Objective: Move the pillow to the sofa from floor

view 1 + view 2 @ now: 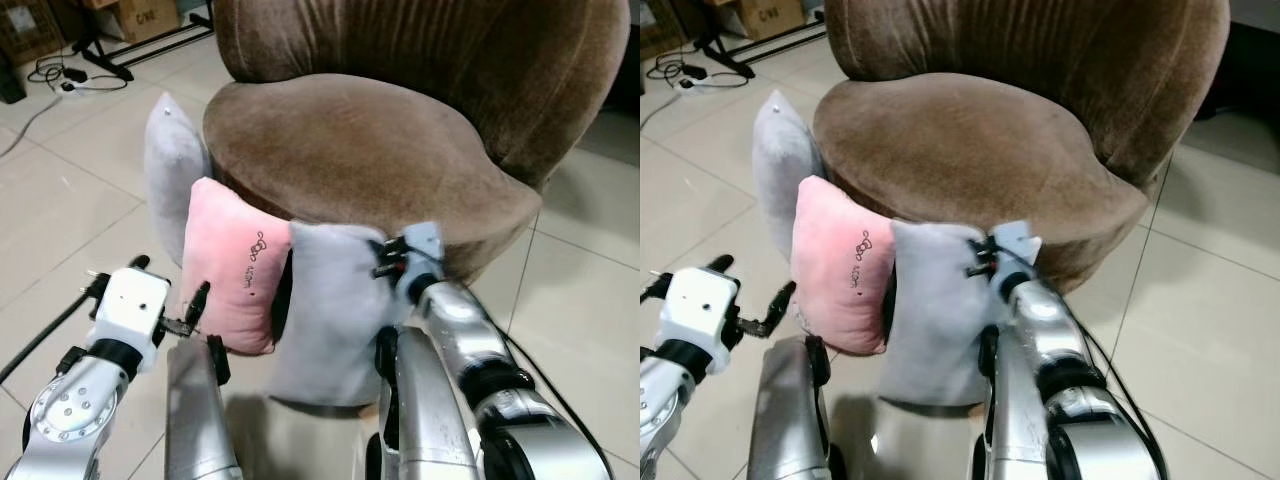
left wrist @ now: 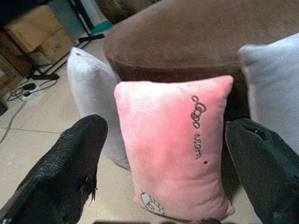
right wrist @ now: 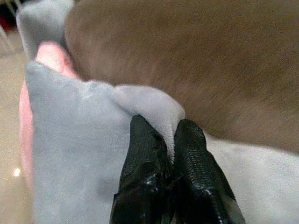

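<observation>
Grey pillow (image 3: 84,140) corner pinched by right gripper (image 3: 167,133), seen close.

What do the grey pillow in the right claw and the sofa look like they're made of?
Grey pillow: soft plush fabric, matte; its corner bunches where the right claw pinches it. Sofa: brown velvet-like upholstery, probably velour; short nap shows lighter and darker streaks.

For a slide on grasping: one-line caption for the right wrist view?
Right gripper pinches the top corner of a grey pillow leaning against the brown sofa.
</observation>
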Controlling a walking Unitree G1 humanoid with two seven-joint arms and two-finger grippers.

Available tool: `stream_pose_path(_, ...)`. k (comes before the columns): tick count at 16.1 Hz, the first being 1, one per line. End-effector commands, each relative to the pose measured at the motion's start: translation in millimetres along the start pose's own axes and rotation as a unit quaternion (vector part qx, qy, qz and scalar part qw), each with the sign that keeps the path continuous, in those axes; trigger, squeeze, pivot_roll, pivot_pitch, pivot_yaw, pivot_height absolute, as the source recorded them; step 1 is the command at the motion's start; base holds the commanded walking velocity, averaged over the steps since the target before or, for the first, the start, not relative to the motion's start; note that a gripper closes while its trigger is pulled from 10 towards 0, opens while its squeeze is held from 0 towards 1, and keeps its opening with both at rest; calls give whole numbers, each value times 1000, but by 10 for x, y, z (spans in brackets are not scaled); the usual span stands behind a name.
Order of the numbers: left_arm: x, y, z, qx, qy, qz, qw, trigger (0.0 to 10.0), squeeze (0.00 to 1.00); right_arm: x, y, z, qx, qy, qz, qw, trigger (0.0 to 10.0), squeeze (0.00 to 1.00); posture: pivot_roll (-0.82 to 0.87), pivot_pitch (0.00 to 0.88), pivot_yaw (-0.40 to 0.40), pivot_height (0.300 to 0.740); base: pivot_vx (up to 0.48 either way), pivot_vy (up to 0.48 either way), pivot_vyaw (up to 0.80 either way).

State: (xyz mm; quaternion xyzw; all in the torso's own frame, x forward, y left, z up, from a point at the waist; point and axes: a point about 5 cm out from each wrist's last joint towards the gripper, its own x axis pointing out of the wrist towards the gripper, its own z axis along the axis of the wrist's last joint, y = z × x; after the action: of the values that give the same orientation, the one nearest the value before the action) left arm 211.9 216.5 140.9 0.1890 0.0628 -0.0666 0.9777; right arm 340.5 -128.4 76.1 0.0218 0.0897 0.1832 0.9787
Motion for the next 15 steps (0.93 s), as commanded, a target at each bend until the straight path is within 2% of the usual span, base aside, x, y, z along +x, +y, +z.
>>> stream_pose_path(1,38,12,29,-7,-9,12,1000,10000,0,-38,-142,394,-10,-83,-24,996,0,0,-25,0,7,415,0,0,0)
stream_pose_path(3,167,-29,153,-15,-39,16,999,10000,0,-229,-351,836,-17,-158,-50,986,0,0,-57,0,23,415,0,0,0)
stream_pose_path(4,274,-55,242,-20,-60,17,998,10000,0,-406,-454,1237,-22,-224,-51,973,0,0,-86,0,35,415,0,0,0)
stream_pose_path(6,409,-44,363,-19,-86,21,996,10000,0,-673,-552,1936,-25,-335,-68,940,0,0,-103,0,41,415,0,0,0)
stream_pose_path(8,482,-39,498,-16,-109,19,994,10000,0,-844,-609,2411,-27,-397,-107,911,0,0,-113,0,38,415,0,0,0)
stream_pose_path(10,514,-62,602,-8,-127,8,992,10000,0,-950,-612,2639,-16,-422,-138,896,0,0,-107,0,28,415,0,0,0)
stream_pose_path(11,519,-61,643,-8,-134,7,991,10000,0,-915,-558,2634,-18,-413,-128,902,0,0,-107,0,26,415,0,0,0)
stream_pose_path(13,534,-80,648,-3,-134,0,991,10000,0,-650,-372,2296,-44,-331,-92,938,0,0,-103,0,24,415,0,0,0)
stream_pose_path(14,538,-86,633,-1,-131,-1,991,10000,0,-497,-219,2082,-36,-291,-72,953,0,0,-103,0,26,415,0,0,0)
stream_pose_path(15,541,-84,631,-1,-130,-1,991,10000,0,-433,-145,1997,-30,-277,-63,959,0,0,-102,0,25,415,0,0,0)
